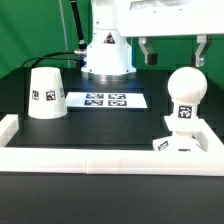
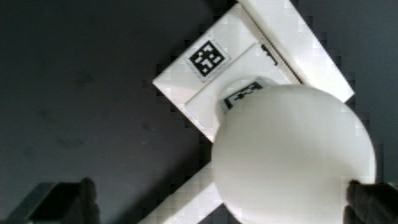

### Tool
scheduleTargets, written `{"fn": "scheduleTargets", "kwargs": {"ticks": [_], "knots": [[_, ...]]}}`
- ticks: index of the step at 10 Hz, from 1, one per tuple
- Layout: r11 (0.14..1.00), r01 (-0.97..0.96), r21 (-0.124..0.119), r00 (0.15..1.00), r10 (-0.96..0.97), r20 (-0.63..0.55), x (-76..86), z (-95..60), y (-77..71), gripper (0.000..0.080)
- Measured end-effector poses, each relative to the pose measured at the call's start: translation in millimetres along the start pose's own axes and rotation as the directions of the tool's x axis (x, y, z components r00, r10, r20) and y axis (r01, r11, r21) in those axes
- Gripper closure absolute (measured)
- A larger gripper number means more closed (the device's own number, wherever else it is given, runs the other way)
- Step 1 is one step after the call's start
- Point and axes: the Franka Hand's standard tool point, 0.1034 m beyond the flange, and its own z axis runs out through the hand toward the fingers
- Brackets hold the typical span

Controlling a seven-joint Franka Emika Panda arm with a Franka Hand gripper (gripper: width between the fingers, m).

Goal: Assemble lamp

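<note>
On the black table (image 1: 40, 140), three white lamp parts are being shown, one of each kind. One truncated-cone shade (image 1: 44, 93) is standing alone at the exterior view's left, narrow end up, with two square tags facing the camera. One low square base block (image 1: 179, 143) is sitting at the exterior view's right, against the long white border rail (image 1: 90, 157) that is running along the front of the table and turning back at both ends. One ball bulb (image 1: 186, 90) is standing upright on that base by its neck, a tag being visible on the neck and another on the front face of the base.

One marker board (image 1: 104, 100) is lying flat between the shade and the bulb, close beside the shade and apart from the bulb, near the foot of the arm; four tags are being counted on it.

One gripper (image 1: 174, 50) is being held above the bulb, its two fingers (image 1: 146, 50) spread wide on either side and nothing being gripped between them. The fingertips are hanging above the ball and apart from it in the exterior view.

From the wrist view, the bulb (image 2: 288, 150) is being seen from above, filling much of the frame, with the base (image 2: 222, 65) and one tag beneath it. Two dark fingertips (image 2: 61, 202) are being seen at the frame's edge, one on each side of the ball.
</note>
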Motion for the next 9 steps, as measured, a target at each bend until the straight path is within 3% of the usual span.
{"fn": "scheduleTargets", "kwargs": {"ticks": [3,7,9], "knots": [[0.998,-0.057,0.017,0.998,0.057,-0.003,1.7,-14.2,13.6,0.0101],[1.000,0.015,0.010,1.000,-0.015,0.004,-0.2,-7.8,18.8,0.0101],[0.994,0.107,0.011,0.994,-0.107,0.013,9.2,-18.0,53.2,0.0101]]}}
